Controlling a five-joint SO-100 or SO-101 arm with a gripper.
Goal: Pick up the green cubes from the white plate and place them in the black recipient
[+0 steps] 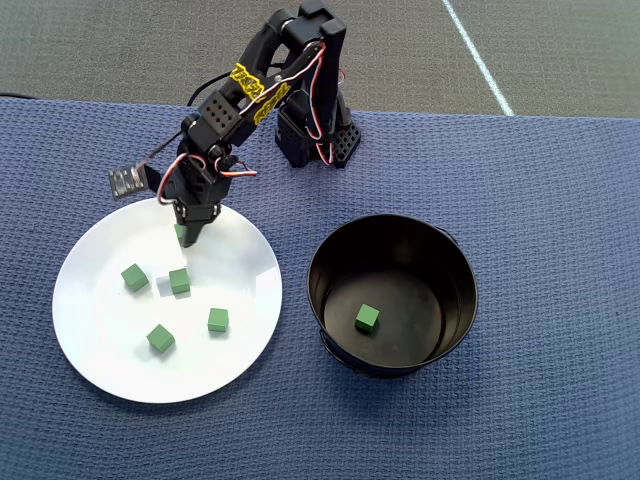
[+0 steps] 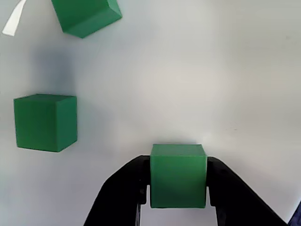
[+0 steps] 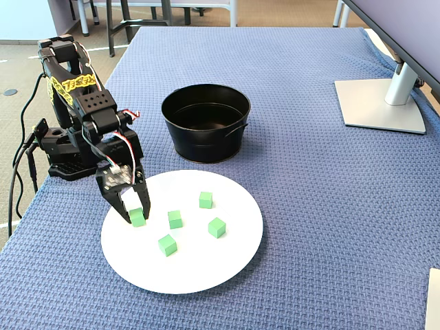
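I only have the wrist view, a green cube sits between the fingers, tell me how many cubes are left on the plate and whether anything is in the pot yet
Observer: Counting the one in the gripper, five green cubes are on the white plate in the overhead view.
Operator: And the pot?
Observer: One green cube already lies on the bottom of the black pot.
Operator: Which way is the pot from the plate?
Observer: In the overhead view it stands to the right of the plate, apart from it, on the blue cloth.
Operator: Is the held cube lifted?
Observer: The fixed view shows it low at the plate; I cannot tell if it has left the surface.
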